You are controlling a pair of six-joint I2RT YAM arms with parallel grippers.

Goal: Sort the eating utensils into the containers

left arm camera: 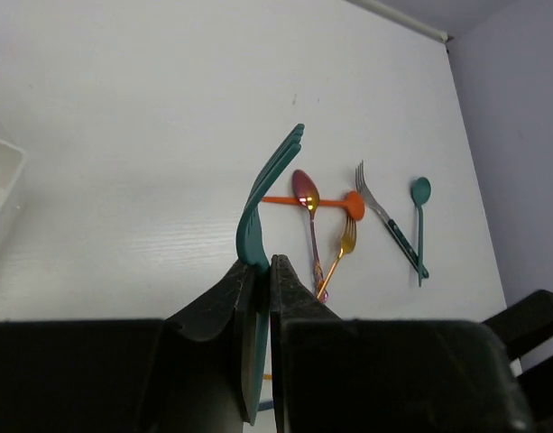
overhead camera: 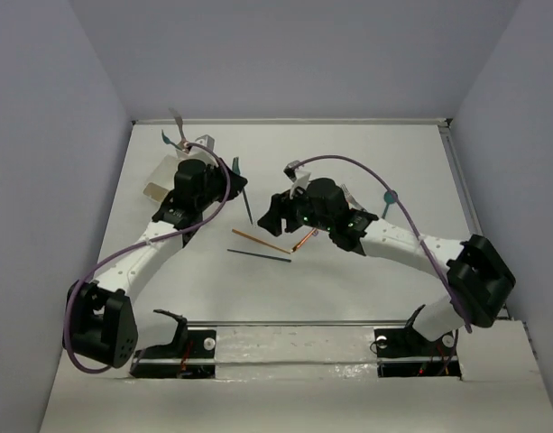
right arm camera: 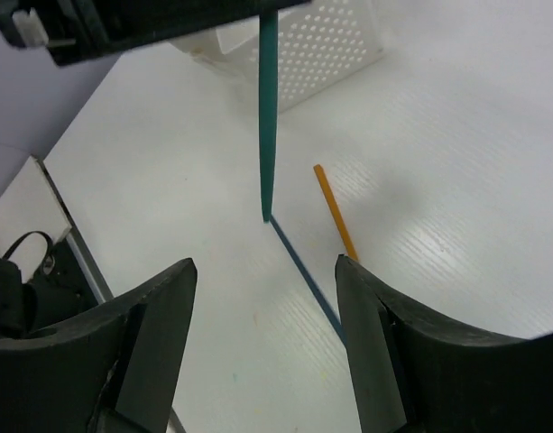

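White table (left arm camera: 123, 108), grey walls (overhead camera: 41, 135): one teal fork (left arm camera: 267, 194) held in the air, the other utensils lying flat or standing in the white bin.
Count: two sticks, orange stick (right arm camera: 335, 212) and dark blue stick (right arm camera: 303, 266); five utensils grouped together, orange spoon (left arm camera: 348, 204), purplish spoon (left arm camera: 305, 191), gold fork (left arm camera: 346, 239), grey fork (left arm camera: 384, 221), teal spoon (left arm camera: 420, 194); one perforated white bin (right arm camera: 321, 45). Left gripper (left arm camera: 262, 263) is clamped on the teal fork, tines up. Right gripper (right arm camera: 262, 271) is spread wide over the sticks, holding nothing. The fork's handle tip possibly touches the table; unclear.
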